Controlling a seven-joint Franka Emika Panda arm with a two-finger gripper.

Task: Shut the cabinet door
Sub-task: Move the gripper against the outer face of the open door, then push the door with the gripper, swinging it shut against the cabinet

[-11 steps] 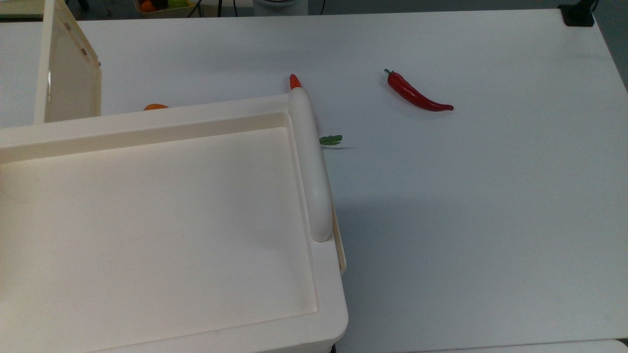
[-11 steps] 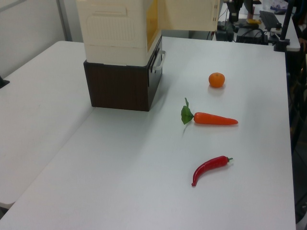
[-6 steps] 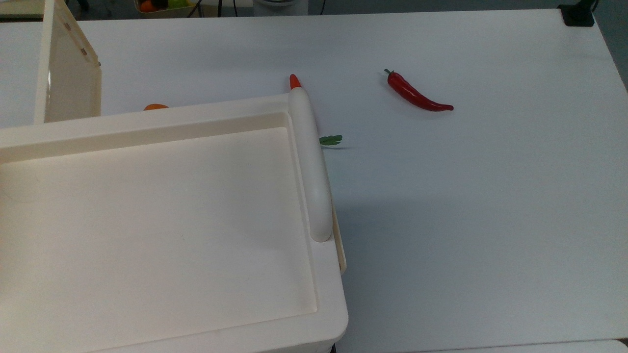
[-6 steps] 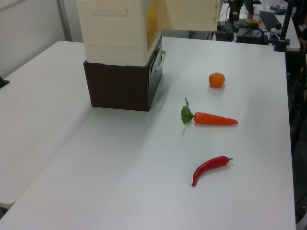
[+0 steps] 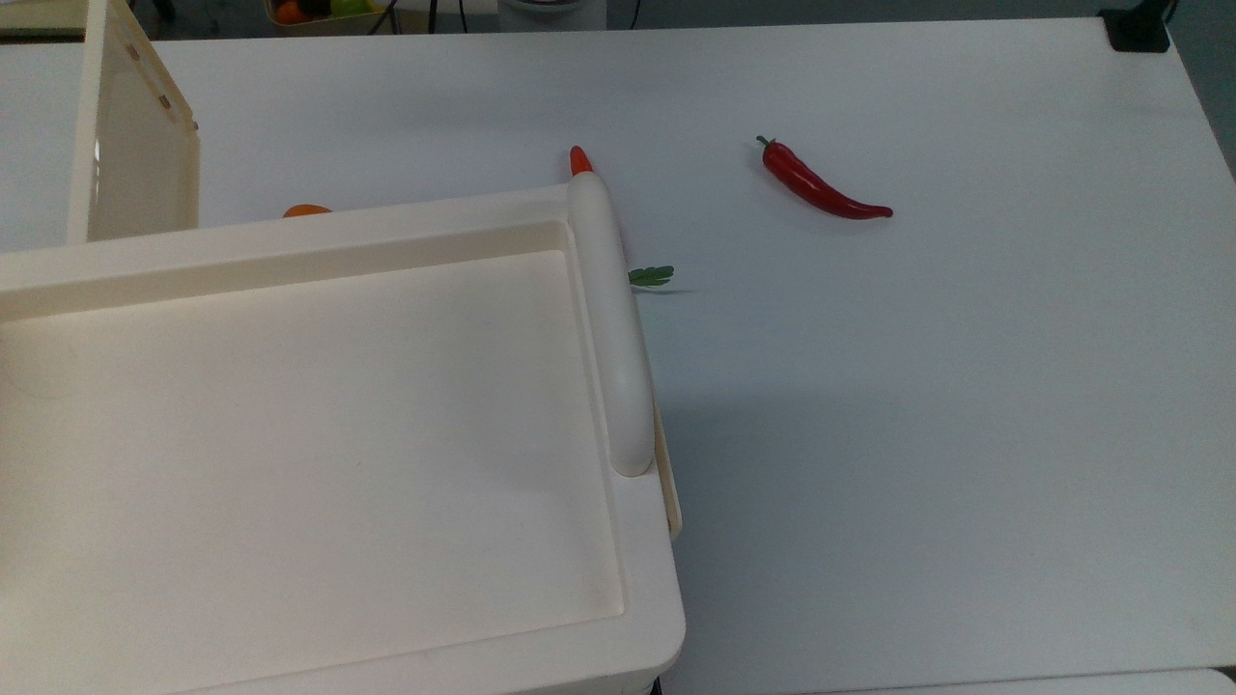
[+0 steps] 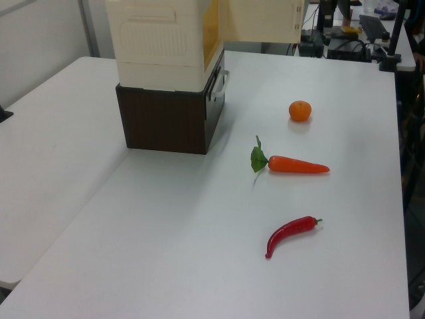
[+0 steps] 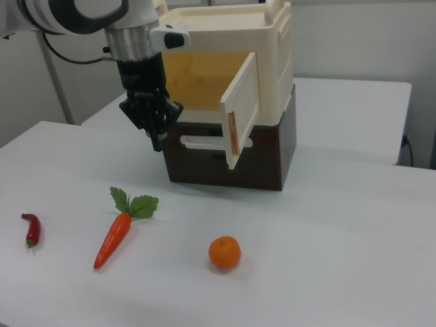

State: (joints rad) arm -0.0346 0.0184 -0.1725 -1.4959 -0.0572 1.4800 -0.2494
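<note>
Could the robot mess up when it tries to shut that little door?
Maybe. The cabinet door stands swung out, and the gripper hangs on the right view's left of it, in front of the open cabinet. Pushing from that side might swing the door wider instead of shut. The arm may also need to go around the door's edge and could bump it. The carrot and orange lie on the table below, so a low sweep might knock them.

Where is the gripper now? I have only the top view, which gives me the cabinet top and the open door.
Observer: In the right view the gripper hangs before the cabinet opening, on the right view's left of the cabinet door, apart from it.
Operator: What does the cabinet stand on?
Observer: On a dark brown box.
Operator: What is the orange thing beyond it?
Observer: A round orange on the table, apart from the carrot.
</note>
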